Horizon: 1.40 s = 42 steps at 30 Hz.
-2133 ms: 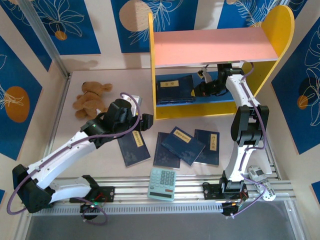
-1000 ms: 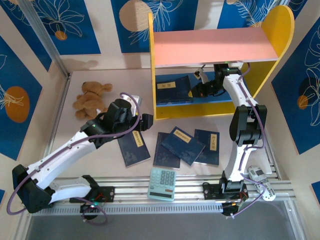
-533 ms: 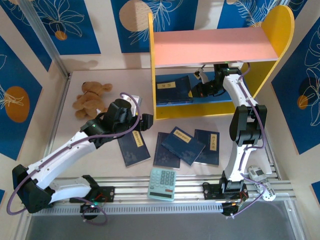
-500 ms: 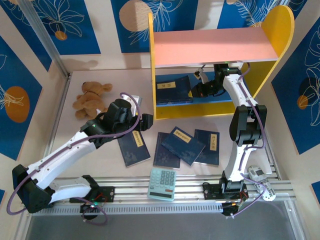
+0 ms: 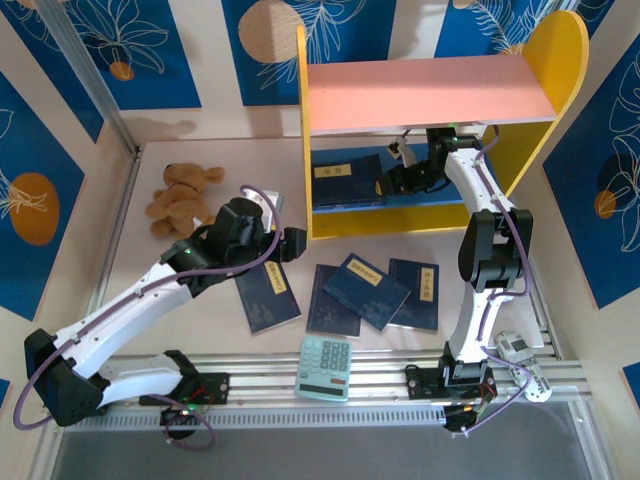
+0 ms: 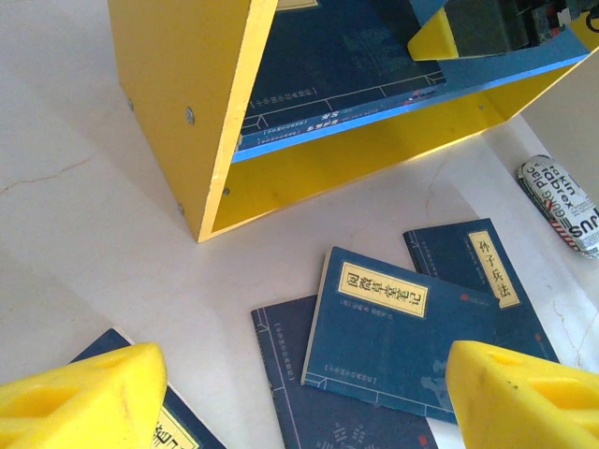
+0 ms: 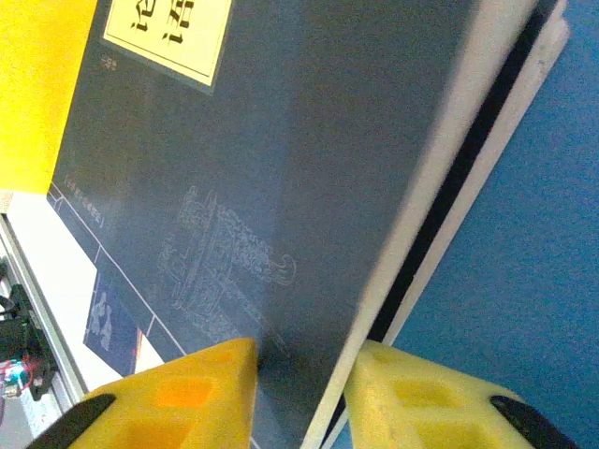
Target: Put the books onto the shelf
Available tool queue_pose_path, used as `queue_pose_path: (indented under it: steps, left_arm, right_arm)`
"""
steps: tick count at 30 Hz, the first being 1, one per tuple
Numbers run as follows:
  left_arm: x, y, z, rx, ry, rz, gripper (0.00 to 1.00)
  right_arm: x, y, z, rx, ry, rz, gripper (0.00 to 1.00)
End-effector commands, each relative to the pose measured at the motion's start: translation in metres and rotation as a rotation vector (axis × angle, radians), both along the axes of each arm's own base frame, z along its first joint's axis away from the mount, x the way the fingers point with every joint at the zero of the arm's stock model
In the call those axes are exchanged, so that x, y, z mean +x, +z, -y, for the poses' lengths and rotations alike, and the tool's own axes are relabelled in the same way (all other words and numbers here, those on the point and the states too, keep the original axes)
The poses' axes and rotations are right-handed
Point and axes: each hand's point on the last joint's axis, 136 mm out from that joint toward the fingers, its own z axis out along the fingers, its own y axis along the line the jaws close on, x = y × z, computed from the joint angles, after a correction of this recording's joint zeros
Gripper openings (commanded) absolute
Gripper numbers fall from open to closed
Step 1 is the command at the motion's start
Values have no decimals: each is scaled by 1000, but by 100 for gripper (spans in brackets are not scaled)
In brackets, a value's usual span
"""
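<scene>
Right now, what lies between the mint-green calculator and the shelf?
Three overlapping navy books lie flat between the calculator and the shelf, seen from the top camera.

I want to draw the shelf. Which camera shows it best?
Top external view: the whole shelf shows, pink top, yellow sides, blue lower board. Left wrist view gives one yellow side and the blue edge; right wrist view, a blue patch.

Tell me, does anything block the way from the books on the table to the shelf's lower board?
Yes. The right arm reaches into the lower opening of the shelf, its tool at the book lying there. Otherwise nothing visible lies between the loose books and the shelf front.
</scene>
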Motion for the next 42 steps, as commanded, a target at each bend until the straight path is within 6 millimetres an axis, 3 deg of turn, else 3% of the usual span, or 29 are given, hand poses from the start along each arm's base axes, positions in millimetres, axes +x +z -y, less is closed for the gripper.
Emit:
queue_pose_path:
  steps: [1,7,19,35,42]
  left_arm:
    - [2,11,-6,6,9,23,79]
    - [4,12,-4,7,6,23,79]
    - [5,11,-3,13,5,22,79]
    - [5,8,-5,18,6,20,79]
    - [5,6,-8,27,15,16,79]
  right_arm:
    - [9,1,7,-18,-36,22,38]
    - [11,7,12,-4,-59,31,42]
    - [16,9,13,3,-78,36,39]
    - [18,-12,11,-31,-70,-12,32]
    - [20,13,13,18,-99,34,32]
